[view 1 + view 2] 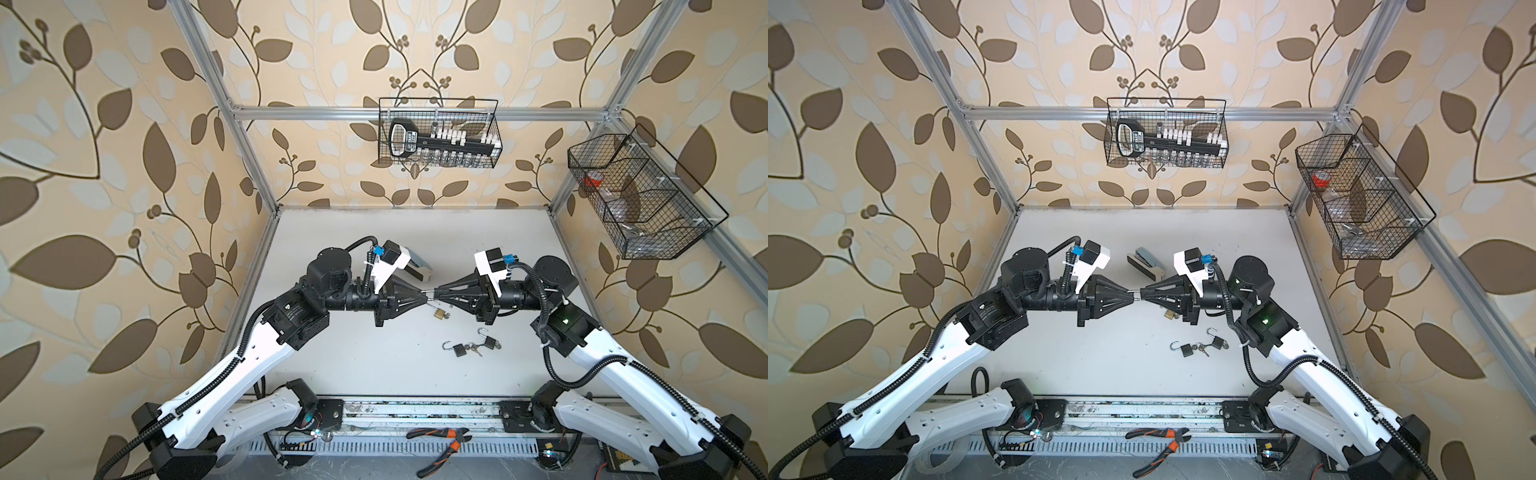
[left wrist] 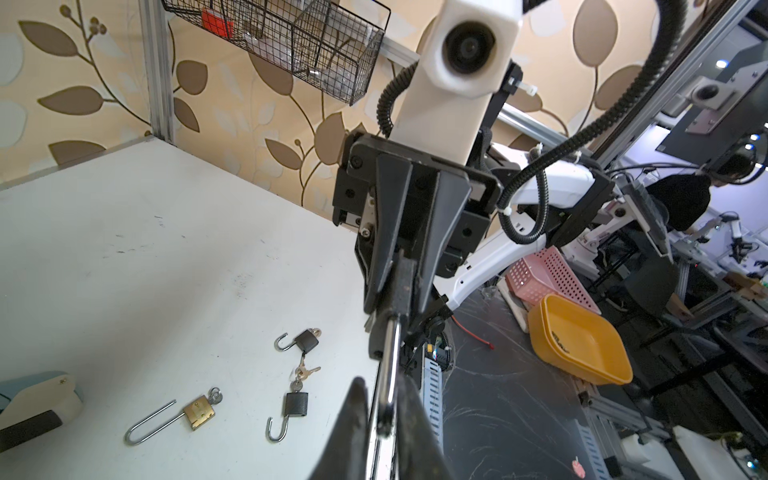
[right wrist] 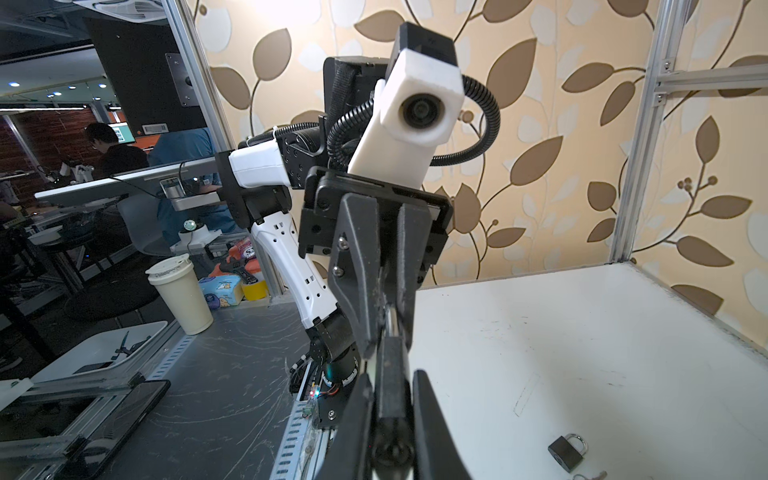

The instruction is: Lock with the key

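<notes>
I have the left fingers (image 2: 353, 432) clamped on the silver shackle (image 2: 390, 365) and the right fingers (image 3: 434, 419) on the black padlock (image 3: 392, 382) above the counter (image 1: 353, 353), keys (image 1: 475, 349) lying between 2 other padlocks (image 1: 460, 350), the label (image 1: 411, 146) in the wire basket (image 1: 496, 124) unreadable.

The left tool (image 1: 424, 296) and right tool (image 1: 437, 296) meet tip to tip above the counter (image 1: 332, 365), both clamped on one padlock (image 2: 402, 282), barring passage between them. Underneath lie a brass padlock (image 1: 439, 314) and two keyed black padlocks (image 1: 460, 350) (image 1: 491, 343); a stapler (image 1: 419, 270) sits behind. The counter's left half lies open.
</notes>
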Robot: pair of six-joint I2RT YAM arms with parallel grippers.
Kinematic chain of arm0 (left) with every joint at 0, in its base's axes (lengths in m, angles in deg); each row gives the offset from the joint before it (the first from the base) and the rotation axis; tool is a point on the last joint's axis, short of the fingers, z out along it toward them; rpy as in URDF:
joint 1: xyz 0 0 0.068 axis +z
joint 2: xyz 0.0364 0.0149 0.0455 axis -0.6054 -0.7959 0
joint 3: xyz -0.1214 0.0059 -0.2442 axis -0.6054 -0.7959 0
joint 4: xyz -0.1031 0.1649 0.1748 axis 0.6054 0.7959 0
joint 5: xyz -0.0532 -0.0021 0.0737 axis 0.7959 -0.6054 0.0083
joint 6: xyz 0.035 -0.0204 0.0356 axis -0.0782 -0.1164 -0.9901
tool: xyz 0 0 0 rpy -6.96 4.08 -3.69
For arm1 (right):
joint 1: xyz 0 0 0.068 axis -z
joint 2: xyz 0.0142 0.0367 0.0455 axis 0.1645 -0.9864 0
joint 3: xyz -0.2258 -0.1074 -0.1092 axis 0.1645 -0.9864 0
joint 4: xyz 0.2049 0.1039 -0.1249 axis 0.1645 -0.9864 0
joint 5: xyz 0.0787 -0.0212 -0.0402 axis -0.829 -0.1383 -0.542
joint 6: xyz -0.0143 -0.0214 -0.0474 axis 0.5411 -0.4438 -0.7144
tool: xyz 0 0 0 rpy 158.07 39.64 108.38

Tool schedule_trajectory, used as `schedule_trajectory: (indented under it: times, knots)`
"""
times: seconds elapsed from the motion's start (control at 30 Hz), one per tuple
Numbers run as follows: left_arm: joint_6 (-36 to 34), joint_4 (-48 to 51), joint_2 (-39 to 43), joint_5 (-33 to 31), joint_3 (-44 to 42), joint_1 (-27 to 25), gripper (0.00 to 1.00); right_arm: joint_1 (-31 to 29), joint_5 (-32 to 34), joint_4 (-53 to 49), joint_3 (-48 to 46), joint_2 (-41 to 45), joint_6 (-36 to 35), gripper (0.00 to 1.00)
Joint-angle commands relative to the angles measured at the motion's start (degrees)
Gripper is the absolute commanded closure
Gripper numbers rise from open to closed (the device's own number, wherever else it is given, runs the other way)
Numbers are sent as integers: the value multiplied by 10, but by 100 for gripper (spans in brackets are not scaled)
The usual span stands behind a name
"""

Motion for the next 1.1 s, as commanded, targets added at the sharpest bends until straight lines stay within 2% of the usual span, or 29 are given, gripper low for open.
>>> schedule_trajectory:
  times: [0.0,0.1,0.47,0.53,0.77,0.93,1.07]
  knots:
    - [-6,-10,17,-3,23,4,75,1,-10,4,13,6,-5,100]
    - [-6,-14,19,4,21,4,74,1,-6,0,10,7,-5,100]
    - [-6,-19,12,11,17,4,93,1,-12,6,10,6,2,100]
    - [-8,-19,14,6,15,4,100,1,-16,11,7,7,5,100]
    - [-27,-19,24,-3,10,4,100,1,-5,25,4,4,56,100]
    - [-29,-22,15,0,15,4,100,1,-13,95,-16,-5,126,100]
    - [-28,-14,3,2,22,4,100,-7,-9,100,-17,-12,121,100]
